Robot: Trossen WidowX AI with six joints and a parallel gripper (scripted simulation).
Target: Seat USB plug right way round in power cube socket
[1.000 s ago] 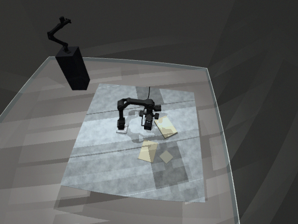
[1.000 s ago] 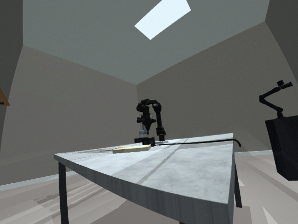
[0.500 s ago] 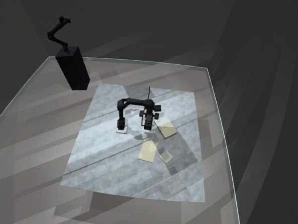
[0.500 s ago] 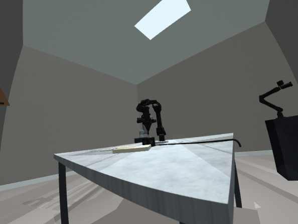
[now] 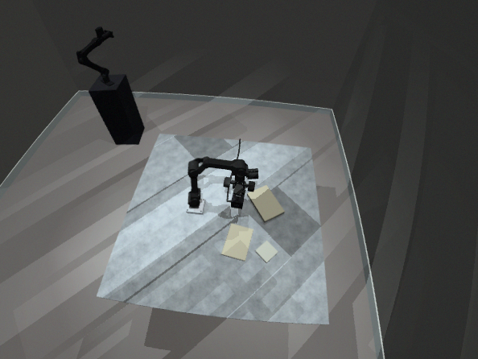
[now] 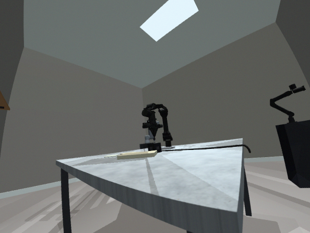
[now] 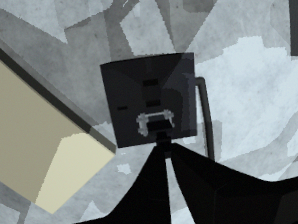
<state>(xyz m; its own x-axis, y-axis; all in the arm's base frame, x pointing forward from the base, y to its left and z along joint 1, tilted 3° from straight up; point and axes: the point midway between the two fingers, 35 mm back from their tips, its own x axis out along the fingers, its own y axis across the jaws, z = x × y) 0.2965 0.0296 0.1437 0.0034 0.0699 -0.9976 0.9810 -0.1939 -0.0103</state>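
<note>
Clamped on the USB plug, our gripper points straight down in the wrist view, its dark fingers meeting in a narrow wedge at the plug's dark body. Just beyond, we see the plug's metal shell at a socket on the top face of the power cube, at frame centre. A dark cable runs down the cube's right side.

At left in the wrist view, a tan book lies just beside the cube, close to the fingers' approach.

From the top view we find what the wrist camera misses: two more flat pale pieces, a pad and a small card, lower in frame, and the arm's base plate. Farther off, upper left, stands a black pedestal.

From the exterior view we also see the cable trailing to the table edge.
</note>
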